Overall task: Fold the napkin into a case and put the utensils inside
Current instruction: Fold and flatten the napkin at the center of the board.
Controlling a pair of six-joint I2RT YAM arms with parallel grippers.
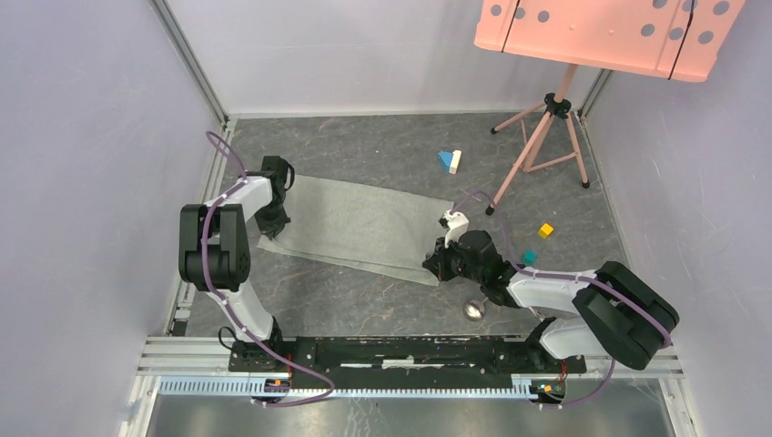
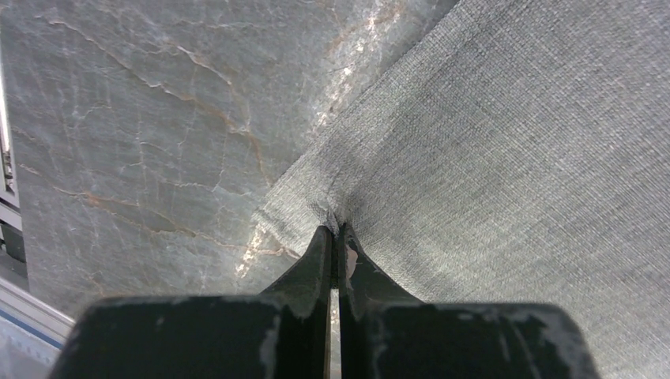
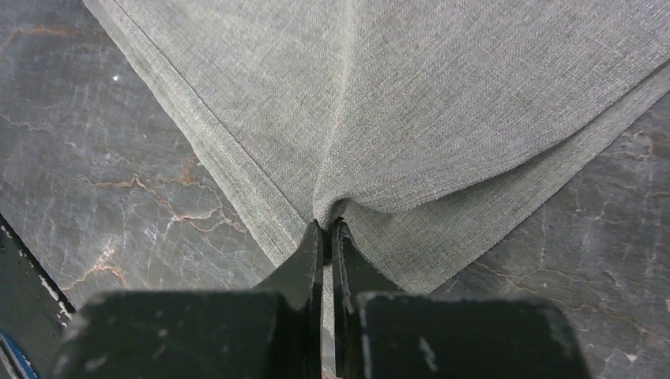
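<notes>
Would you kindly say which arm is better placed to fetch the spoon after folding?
Right, probably: the spoon lies near the right pincer, far from the left pincer; both pinch the napkin.

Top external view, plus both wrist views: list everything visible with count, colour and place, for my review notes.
napkin: one, light grey, spread at the table's centre
spoon: one, shiny silver, only the bowl shows, beside the right arm; no fork visible
blocks: two, blue and white, touching, beyond the napkin
yellow block: one, right of the napkin
teal block: one, by the right arm
board on tripod: one, pink, perforated, far right
table: one, dark marbled grey
left hand: black, shut on the napkin's near-left corner
right hand: black, shut on its near-right corner
</notes>
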